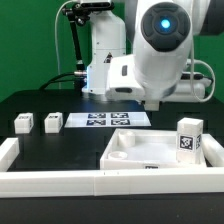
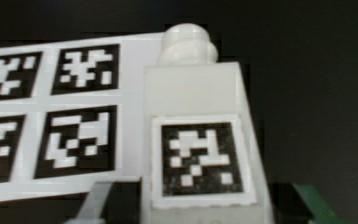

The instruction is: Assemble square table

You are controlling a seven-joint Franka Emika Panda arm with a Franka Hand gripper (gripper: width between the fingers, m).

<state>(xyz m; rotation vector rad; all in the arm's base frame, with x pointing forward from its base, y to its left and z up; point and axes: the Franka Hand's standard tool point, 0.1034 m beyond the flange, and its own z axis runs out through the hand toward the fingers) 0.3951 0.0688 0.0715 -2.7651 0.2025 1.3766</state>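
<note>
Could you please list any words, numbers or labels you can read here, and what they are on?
No readable text. Only wordless black-and-white square tags, on the thin flat white marker board, the white plastic block leg between the jaws and other white parts on the table.

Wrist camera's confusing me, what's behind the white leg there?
The marker board lies behind the leg; four of its tags show, partly cropped. The leg covers the rest of the board, so anything printed there is hidden.
</note>
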